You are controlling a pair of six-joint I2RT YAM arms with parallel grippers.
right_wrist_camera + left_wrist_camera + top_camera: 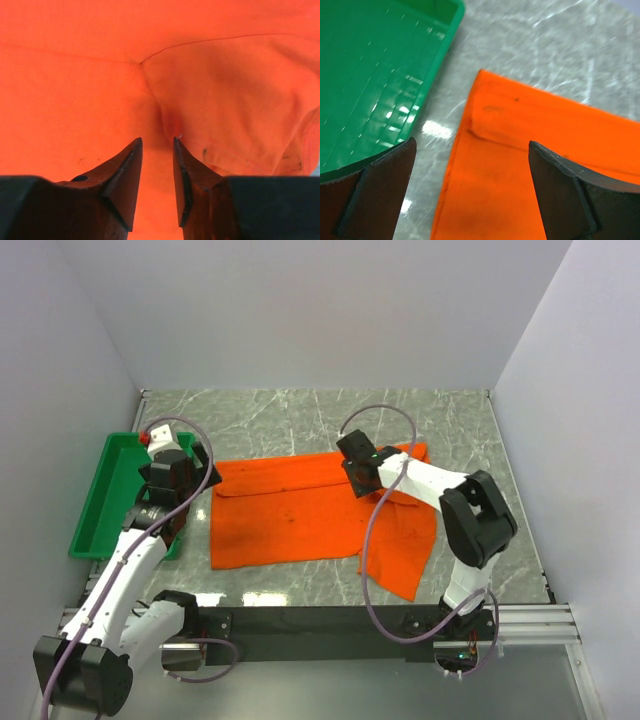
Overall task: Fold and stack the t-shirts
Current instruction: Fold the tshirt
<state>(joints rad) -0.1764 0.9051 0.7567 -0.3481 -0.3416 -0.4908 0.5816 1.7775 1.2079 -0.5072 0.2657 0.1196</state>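
Note:
The orange t-shirt (290,515) lies spread on the marble table, its body folded into a wide band, with one part hanging toward the front right. My left gripper (192,485) hovers open over the shirt's left edge, and the cloth (520,165) shows between its wide-apart fingers (472,142). My right gripper (360,475) is low over the upper right of the shirt. In the right wrist view its jaws (157,140) stand a narrow gap apart, tips just above the cloth (100,75), with the edge of a fold just ahead of them.
A green tray (110,500) sits at the left edge of the table, right beside my left gripper; its wall (437,55) is close to the shirt's corner. White walls enclose the table on three sides.

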